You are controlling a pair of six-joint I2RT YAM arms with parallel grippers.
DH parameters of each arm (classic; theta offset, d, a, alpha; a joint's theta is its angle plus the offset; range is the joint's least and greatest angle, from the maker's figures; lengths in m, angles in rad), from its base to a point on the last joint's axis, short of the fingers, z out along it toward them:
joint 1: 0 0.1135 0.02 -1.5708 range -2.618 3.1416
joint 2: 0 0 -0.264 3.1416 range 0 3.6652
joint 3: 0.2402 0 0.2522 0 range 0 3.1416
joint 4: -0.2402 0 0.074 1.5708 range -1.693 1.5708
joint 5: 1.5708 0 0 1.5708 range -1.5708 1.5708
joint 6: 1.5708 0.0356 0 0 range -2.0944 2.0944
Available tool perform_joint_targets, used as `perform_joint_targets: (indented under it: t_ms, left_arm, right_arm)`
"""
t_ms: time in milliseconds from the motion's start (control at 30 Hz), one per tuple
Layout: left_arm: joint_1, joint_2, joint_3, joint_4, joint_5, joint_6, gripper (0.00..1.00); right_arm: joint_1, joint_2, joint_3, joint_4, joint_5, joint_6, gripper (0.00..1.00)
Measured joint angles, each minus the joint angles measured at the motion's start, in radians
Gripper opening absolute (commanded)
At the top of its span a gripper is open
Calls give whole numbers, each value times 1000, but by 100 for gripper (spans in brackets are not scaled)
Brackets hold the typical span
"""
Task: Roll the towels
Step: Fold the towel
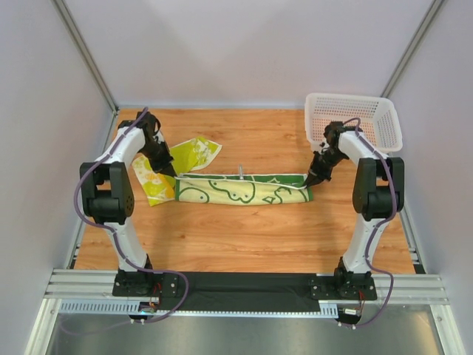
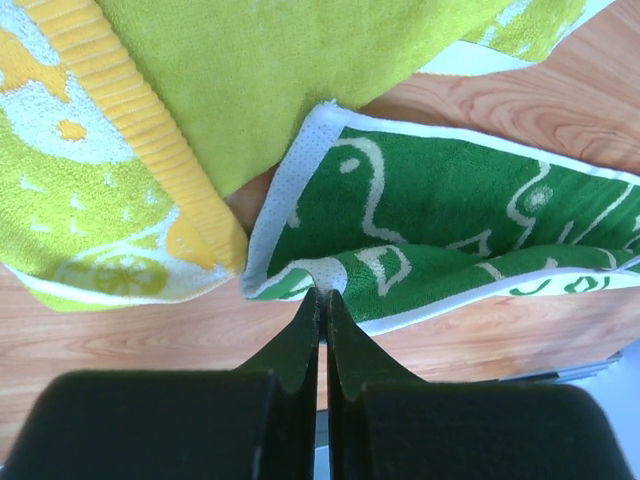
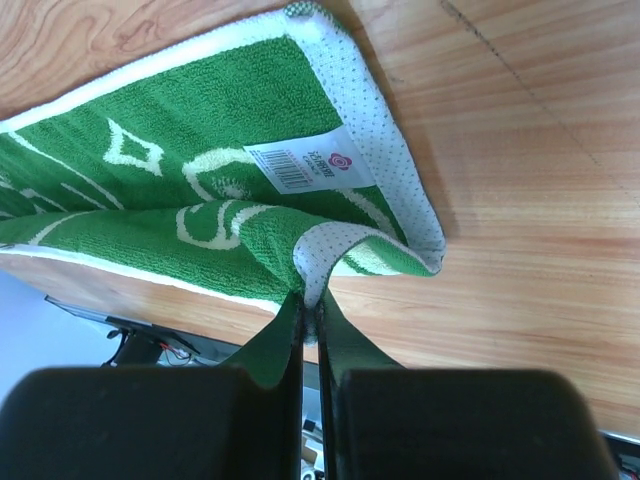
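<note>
Left end effector (image 2: 322,292) is closed narrow, its two black fingers (image 2: 290,350) pressed together on a corner of the green towel (image 2: 450,200). It pinches the white dotted end band where the near edge curls up off the counter (image 2: 480,330). The right end effector (image 3: 308,297) is likewise closed tight on the opposite end of the same towel, gripping a lifted fold of white dotted band and green terry right at its fingertips.

The green towel lies stretched lengthwise between the two end effectors. It rests on the wooden counter apart from its near long edge, lifted between the two pinched corners, and shows pale outline cartoon figures on dark green. Just ahead of the right end effector, a white label (image 3: 308,165) with a barcode and a small red mark sits on the towel beside the end band.

Ahead and to the left of the left end effector lies a second cloth, the lime towel (image 2: 250,70). It is crumpled, with a ribbed yellow-orange band, and its edge touches the green towel's end. Beyond the right end effector, a white perforated basket (image 1: 355,122) stands at the far right of the counter, apart from both towels.
</note>
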Motion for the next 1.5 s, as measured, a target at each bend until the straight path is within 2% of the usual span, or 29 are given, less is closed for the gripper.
perform_joint_targets:
  t_ms: [467,600,700,733,800,833,900,933,1000,1033,1100,1200,1333,1367,1500]
  left_arm:
    - [0,109,80,-7,0,1,0]
    - [0,138,105,-7,-1,3,0]
    - [0,158,117,-10,-1,3,0]
    - [0,164,121,-10,-1,3,4]
    - [0,175,131,-16,-2,3,18]
    - [0,180,138,-15,-2,5,31]
    - [0,187,150,-14,-8,13,45]
    - [0,187,151,-14,-11,14,59]
    - [1,187,156,-13,-18,18,70]
    - [1,185,156,-9,-21,18,85]
    - [1,179,156,-4,-27,23,92]
    - [1,150,155,6,-43,25,93]
    - [-1,56,118,34,-58,34,89]
    - [-5,15,95,43,-66,41,87]
    - [-35,-105,10,64,-76,65,71]
  right_arm:
    - [0,64,108,-17,1,5,1]
    - [0,83,117,-17,3,13,9]
    - [-1,94,127,-17,16,26,23]
    - [-1,98,132,-16,21,31,35]
    - [-2,103,142,-16,32,44,46]
    - [-2,105,147,-16,38,51,52]
    - [-8,109,157,-16,48,60,59]
    - [-13,110,162,-15,56,65,60]
    - [-26,109,171,-16,80,69,62]
    - [-32,107,175,-14,91,71,62]
    - [-39,97,175,-12,119,72,67]
    - [-40,46,150,5,175,71,71]
    - [-24,-104,52,53,214,63,70]
    - [-17,-140,30,68,218,59,69]
    - [48,-232,-37,129,185,34,53]
